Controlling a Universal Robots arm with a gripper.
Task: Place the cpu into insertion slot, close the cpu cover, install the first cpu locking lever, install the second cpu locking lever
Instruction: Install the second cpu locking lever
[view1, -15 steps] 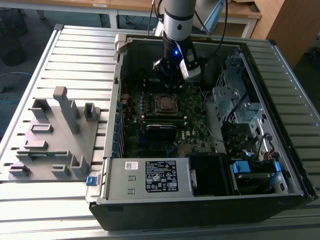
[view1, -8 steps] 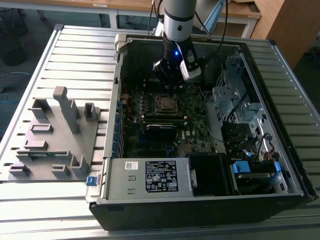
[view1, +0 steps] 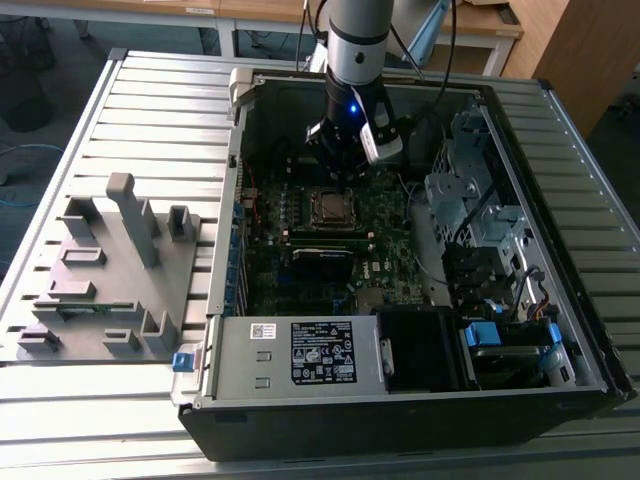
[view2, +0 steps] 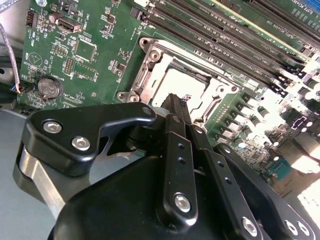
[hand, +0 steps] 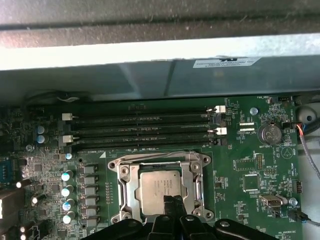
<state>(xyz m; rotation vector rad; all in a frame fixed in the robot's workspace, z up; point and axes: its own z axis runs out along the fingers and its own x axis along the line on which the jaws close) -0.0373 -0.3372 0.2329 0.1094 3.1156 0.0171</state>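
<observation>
The cpu (hand: 159, 184) lies flat in the insertion slot (hand: 116, 216), its silver-grey top showing. The cpu cover (hand: 125, 187), a silvery frame, lies down around it, and the chip fills its window. My gripper (hand: 173, 202) hangs just over the chip's edge, shut with nothing between its black fingers (view2: 172, 107). In the second wrist view the fingertips point at the cpu (view2: 181, 84) inside the cover (view2: 150, 75). In the exterior view the gripper (view1: 343, 170) sits low inside the open case, right above the socket (view1: 333, 207).
Long black memory slots (hand: 140, 127) run beside the socket, with a coin battery (hand: 270, 133) nearby. The case's metal wall (hand: 150, 60) rises behind them. A power supply (view1: 300, 350) and a drive cage (view1: 470, 190) crowd the case. A grey fixture (view1: 110, 260) stands on the exterior view's left.
</observation>
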